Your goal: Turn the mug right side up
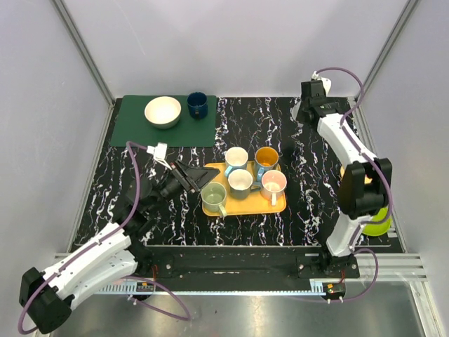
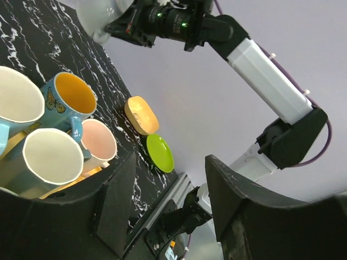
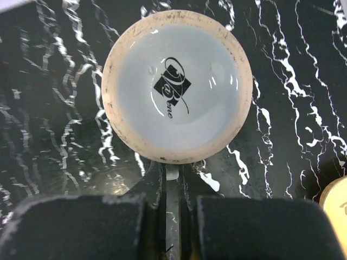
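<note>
the mug (image 3: 176, 86) fills the upper middle of the right wrist view, upside down, its base with a dark logo facing the camera. the right gripper (image 3: 172, 181) sits just below it at the bottom edge, fingers pinched nearly together on the pale handle between them. whether the mug touches the table (image 3: 293, 81) cannot be told. in the left wrist view the left gripper (image 2: 168, 200) gapes wide at the bottom, holding nothing.

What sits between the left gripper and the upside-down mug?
The orange tray with its five upright mugs fills that stretch, as the top view shows; the left wrist view looks across those mugs toward the upside-down mug held by the right gripper.
</note>
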